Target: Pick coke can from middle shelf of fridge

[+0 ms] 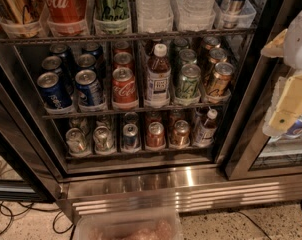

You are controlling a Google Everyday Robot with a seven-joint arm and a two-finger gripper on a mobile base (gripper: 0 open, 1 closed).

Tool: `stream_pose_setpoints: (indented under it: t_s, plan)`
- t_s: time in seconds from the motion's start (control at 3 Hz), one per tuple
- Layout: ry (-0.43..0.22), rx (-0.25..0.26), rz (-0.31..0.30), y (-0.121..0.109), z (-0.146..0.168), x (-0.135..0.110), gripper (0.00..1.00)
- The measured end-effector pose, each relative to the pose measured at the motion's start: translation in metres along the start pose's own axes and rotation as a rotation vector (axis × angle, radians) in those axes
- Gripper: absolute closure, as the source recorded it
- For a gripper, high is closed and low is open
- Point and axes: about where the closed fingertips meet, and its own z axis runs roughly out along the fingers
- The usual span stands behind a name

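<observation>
Barely started tbh. Yet to grab coke can [124, 87] off middle shelf [136, 109] of fridge [141, 181], with claw [278, 81] released, empty, off right.

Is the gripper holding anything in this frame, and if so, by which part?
Nothing is held. The cream-fingered gripper hangs open at the right edge of view, clear of the cans; the red aluminium coke can stands untouched on the middle wire shelf.
</observation>
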Motion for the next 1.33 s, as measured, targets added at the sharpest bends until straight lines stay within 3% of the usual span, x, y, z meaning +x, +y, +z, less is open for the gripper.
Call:
stream_pose_setpoints:
  t_s: [0.33, 0.67, 1.0, 1.33]
  plan:
    - [0.000, 0.000, 0.000, 0.000, 0.000, 0.000, 0.00]
    - [0.007, 0.032, -0.024, 0.001, 0.000, -0.003, 0.00]
    - [0.062, 0.146, -0.169, 0.014, -0.004, -0.011, 0.00]
    - [0.121, 0.243, -0.401, 0.034, 0.014, -0.028, 0.00]
